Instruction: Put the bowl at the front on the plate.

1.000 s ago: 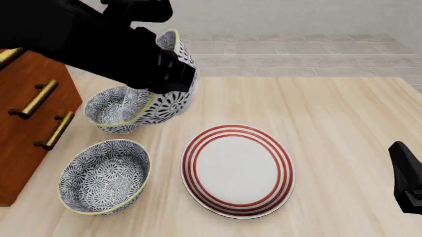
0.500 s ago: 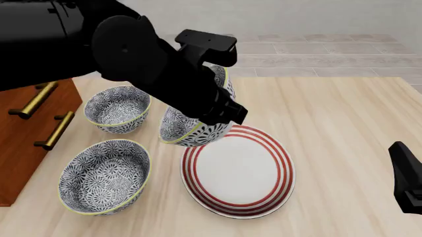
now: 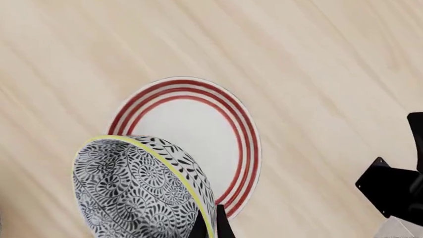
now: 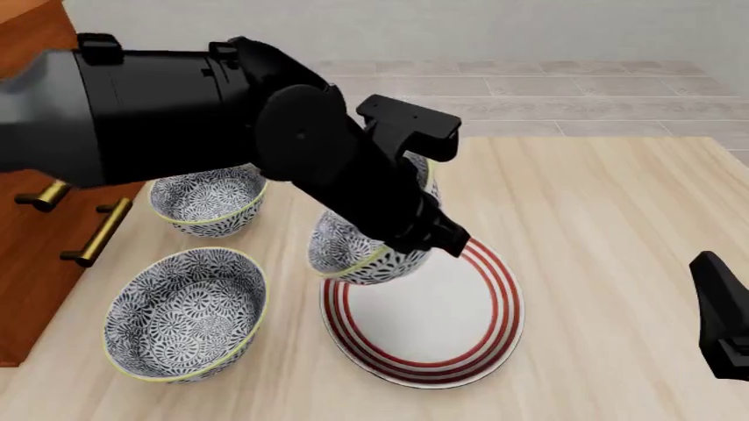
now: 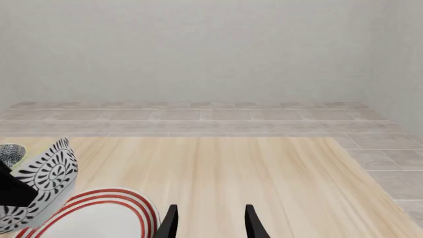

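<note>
Carrying step: the left gripper (image 3: 210, 229), clamped on the rim of a tilted navy-and-white floral bowl (image 4: 365, 248), holds it above the red-ringed plate's (image 4: 474, 338) ten o'clock edge, needing centring, then lowering.

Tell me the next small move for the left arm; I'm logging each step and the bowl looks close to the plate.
Probably shift a little further over the plate's centre, then lower. The left pincer holds the bowl by its rim, tilted and in the air, over the far-left edge of the plate rather than its white middle. Released now, it might land on the red rings.
</note>
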Controlling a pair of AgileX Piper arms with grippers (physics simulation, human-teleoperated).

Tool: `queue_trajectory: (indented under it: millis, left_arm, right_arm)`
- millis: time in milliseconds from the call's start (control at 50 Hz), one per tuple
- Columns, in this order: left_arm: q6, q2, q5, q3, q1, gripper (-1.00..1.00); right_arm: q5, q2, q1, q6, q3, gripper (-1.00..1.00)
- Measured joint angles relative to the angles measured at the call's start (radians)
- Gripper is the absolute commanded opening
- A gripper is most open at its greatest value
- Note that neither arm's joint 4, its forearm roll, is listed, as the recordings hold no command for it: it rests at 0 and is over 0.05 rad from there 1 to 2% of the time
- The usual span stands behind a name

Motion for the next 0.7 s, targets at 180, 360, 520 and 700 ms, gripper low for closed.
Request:
queue_trajectory:
  millis: [180,360,520,700]
  left_arm:
    - [-0.009,0.030,-0.016,0.003,-0.001,-1.00]
    - [-0.004,0.055,-0.035,0.015,0.008,-1.00]
    - [0.001,0.073,-0.042,0.010,0.011,-1.00]
    - [0.003,0.094,-0.047,-0.008,0.008,-1.00]
  right_arm:
    - [0.000,0.000,0.000,0.000,0.000,1.00]
    - [0.000,0.000,0.000,0.000,0.000,1.00]
    - [0.000,0.000,0.000,0.000,0.000,1.00]
    - [0.000,0.000,0.000,0.000,0.000,1.00]
